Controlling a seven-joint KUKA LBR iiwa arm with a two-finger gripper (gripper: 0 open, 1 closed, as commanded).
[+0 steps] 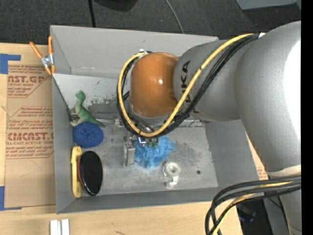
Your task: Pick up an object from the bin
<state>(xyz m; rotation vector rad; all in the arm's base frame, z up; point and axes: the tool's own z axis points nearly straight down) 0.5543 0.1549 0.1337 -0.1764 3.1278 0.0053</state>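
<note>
Grey bin, mid-floor: the gripper sits low against a crumpled blue thing; whether it is spread or closed I cannot tell. The soft folds may slip free, and the silver ring just beside could snag.

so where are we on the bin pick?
Done: the end effector is low in the bin, right at the light-blue crinkled soft lump mid-floor. In hand: nothing visibly gripped; a grasp can't be confirmed. Left: secure it and lift out. The green plastic dinosaur and black oval brush lie apart at the left.
</note>
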